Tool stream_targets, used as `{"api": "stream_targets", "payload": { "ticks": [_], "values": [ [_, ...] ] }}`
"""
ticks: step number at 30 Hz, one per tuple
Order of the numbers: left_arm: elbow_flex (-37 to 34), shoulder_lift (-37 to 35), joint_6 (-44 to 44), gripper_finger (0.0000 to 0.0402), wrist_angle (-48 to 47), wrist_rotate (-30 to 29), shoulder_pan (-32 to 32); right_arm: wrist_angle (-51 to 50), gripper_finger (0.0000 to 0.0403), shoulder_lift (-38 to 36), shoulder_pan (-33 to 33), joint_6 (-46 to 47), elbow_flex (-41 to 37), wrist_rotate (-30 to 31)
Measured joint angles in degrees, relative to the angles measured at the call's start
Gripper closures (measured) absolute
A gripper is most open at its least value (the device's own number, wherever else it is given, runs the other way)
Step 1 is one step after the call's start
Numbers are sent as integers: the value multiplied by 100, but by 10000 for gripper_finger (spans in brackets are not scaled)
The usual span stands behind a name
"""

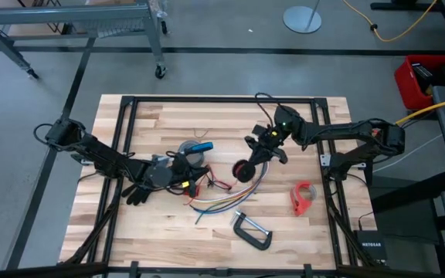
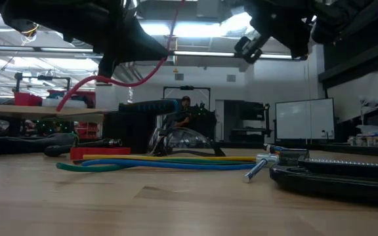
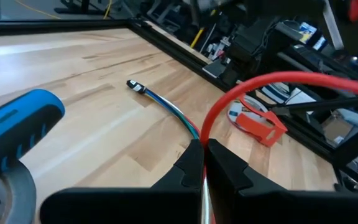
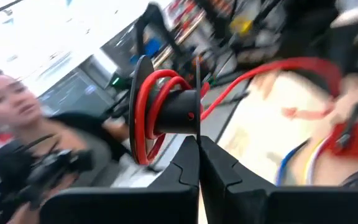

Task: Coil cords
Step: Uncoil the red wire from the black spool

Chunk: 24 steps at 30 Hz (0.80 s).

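A red cord ring with a black centre point(image 1: 242, 171) hangs above the table's middle at my right gripper point(image 1: 253, 157), which is shut on it. The ring shows as a black spool wound with red cord point(image 4: 146, 115). A red cord point(image 3: 272, 78) runs from it to my left gripper point(image 1: 187, 178), which is shut on the cord. The bundle of yellow, blue, green and purple strands point(image 1: 224, 202) lies loose on the table between and in front of the grippers. It also shows in the low view point(image 2: 163, 160). My left gripper pinches the red cord point(image 3: 204, 140) between its two fingertips, a single strand. From the fingers the cord arcs up and away in a slack bow toward the ring, clear of the table point(image 2: 110, 80). My right gripper is shut just under the spool's black hub point(image 4: 182, 112); its own fingers hide the exact place of contact. The spool is lifted clear of the table, its axis roughly level, with red turns wound around it.
A grey tape roll with a blue-handled tool on it point(image 1: 195, 149) sits just behind my left gripper. A black glove point(image 1: 137, 192), a red tape dispenser point(image 1: 304, 198) and a metal C-clamp point(image 1: 252, 231) lie on the table. A person point(image 4: 17, 124) shows beyond it.
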Motion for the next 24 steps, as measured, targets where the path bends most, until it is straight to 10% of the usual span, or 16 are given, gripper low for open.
{"api": "stream_targets", "payload": {
  "ticks": [10, 24],
  "values": [
    [0, 2, 14, 401, 387, -223, 5, -1935, 403, 0, 4, -1116, 0, -341],
    [0, 2, 114, 401, 1587, -378, 299, -3224, 403, 0, 190, -2045, 0, 3427]
  ]
}}
